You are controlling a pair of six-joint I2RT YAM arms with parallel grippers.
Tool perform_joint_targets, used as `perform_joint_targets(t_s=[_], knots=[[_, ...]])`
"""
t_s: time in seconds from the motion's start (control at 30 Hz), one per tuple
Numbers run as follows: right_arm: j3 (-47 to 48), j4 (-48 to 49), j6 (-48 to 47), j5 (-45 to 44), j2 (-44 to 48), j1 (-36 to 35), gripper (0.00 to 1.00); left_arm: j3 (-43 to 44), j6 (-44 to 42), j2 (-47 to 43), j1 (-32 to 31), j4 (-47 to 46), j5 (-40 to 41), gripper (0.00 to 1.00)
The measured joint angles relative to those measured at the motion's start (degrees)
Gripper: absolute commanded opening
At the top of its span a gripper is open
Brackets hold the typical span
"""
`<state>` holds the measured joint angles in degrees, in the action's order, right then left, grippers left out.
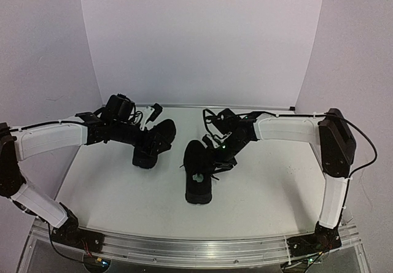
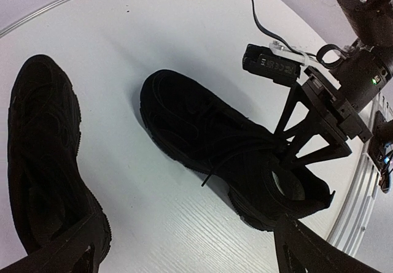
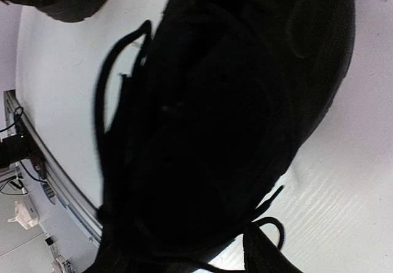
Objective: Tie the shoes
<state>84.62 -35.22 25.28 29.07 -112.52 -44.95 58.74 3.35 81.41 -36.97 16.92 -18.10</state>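
Left shoe (image 1: 161,132) and right shoe (image 1: 199,190) rest near each other on the table (image 1: 123,193). Right shoe: laces (image 2: 214,173) trail loose, no knot. Left shoe: apparently untied too. Left gripper (image 2: 187,224): spread, empty. Right gripper (image 2: 282,151): at the laces; grip cannot be determined. 2 knots remain.

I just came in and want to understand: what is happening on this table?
A robot is tying two black shoes on a white table. The right gripper is down at the laces of the middle shoe, which hang loose; whether it grips one is unclear. The left gripper is open by the other shoe, holding nothing.
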Motion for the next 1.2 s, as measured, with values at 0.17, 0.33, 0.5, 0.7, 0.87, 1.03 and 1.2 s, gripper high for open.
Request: perform_joint_targets(t_s=[0.17, 0.33, 0.5, 0.7, 0.87, 1.03, 1.2], knots=[[0.77, -0.98, -0.11, -1.71, -1.80, -0.02, 0.27, 0.00, 1.62, -0.02, 0.00, 0.33, 3.92, 1.00], [4.32, -2.78, 0.42, -3.42, -4.06, -0.72, 0.00, 0.12, 3.74, -0.02, 0.00, 0.85, 8.13, 1.00], [9.02, -3.91, 3.48, -7.34, -6.08, -0.30, 0.00, 2.52, 5.82, 0.08, 0.00, 2.75, 12.07, 1.00], [18.45, -4.09, 4.88, -9.18, -10.81, 1.74, 0.00, 4.04, 6.17, 0.10, 0.00, 2.66, 15.33, 1.00], [25.77, -4.40, 4.96, -10.73, -16.34, 3.77, 0.00, 4.82, 6.12, 0.11, 0.00, 3.68, 17.93, 1.00], [29.63, -5.37, 4.73, -10.37, -20.22, 4.70, 0.00, 6.17, 6.10, 0.13, 0.00, 4.02, 20.54, 1.00], [37.00, -8.20, 3.65, -8.04, -24.58, 4.43, 0.00, 6.21, 6.13, 0.26, 0.02, 4.02, 21.84, 1.00]])
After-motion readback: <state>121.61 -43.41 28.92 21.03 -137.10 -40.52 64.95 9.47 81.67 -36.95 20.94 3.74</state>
